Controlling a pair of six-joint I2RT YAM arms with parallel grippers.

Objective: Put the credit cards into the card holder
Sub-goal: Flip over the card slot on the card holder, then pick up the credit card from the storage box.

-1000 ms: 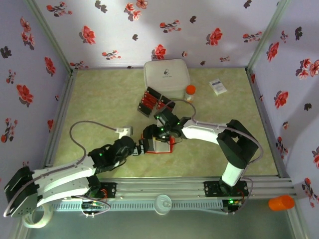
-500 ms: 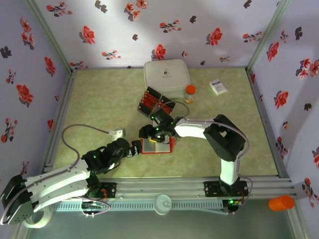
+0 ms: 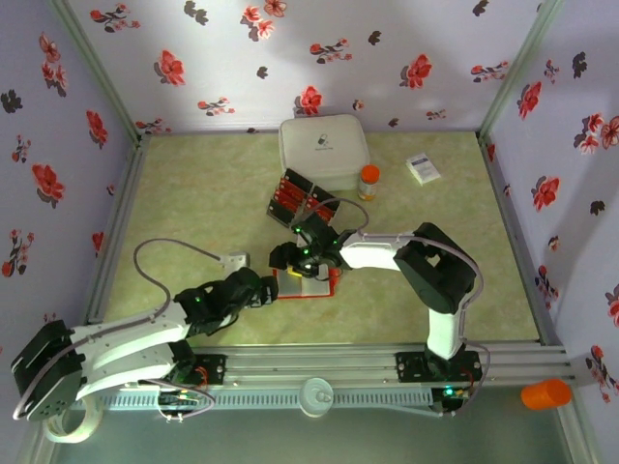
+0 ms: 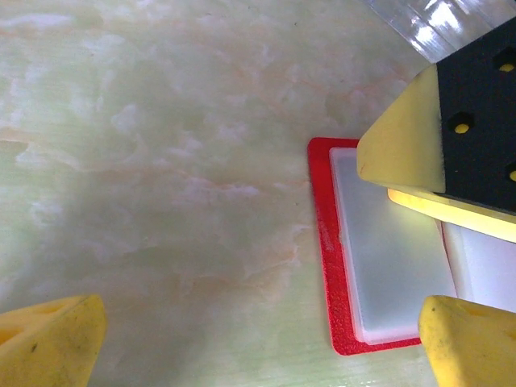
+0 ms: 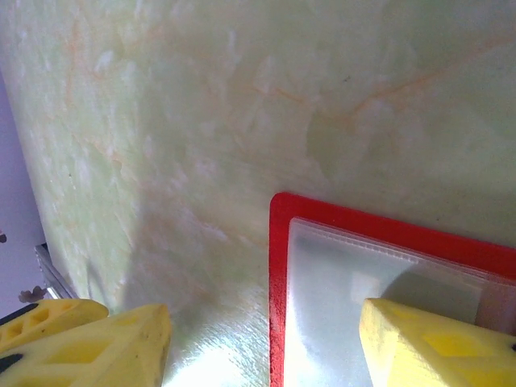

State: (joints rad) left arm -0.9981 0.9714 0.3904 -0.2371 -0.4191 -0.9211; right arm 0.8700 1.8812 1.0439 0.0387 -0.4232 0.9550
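Observation:
The card holder (image 3: 311,283) lies open and flat on the table, a red rim around a pale pocket (image 4: 387,266) (image 5: 347,282). Several red credit cards (image 3: 294,196) sit in black trays behind it. My left gripper (image 3: 271,289) (image 4: 262,347) is open just left of the holder, its right fingertip (image 4: 472,339) over the holder's near corner. My right gripper (image 3: 290,263) (image 5: 262,347) is open and straddles the holder's edge, one fingertip (image 5: 435,347) over the pale pocket and the other over bare table. Nothing is held. A yellow and black finger of the right gripper (image 4: 439,137) hangs above the holder.
A big white lidded box (image 3: 323,150) stands at the back, with an orange-capped bottle (image 3: 368,180) beside it and a small white printed box (image 3: 423,168) at the back right. Flowered walls close in three sides. The left arm's grey cable (image 3: 184,247) loops over the table.
The right gripper has slid a little left, still over the card holder. The left gripper drew back a little to the left. Neither one opened or shut.

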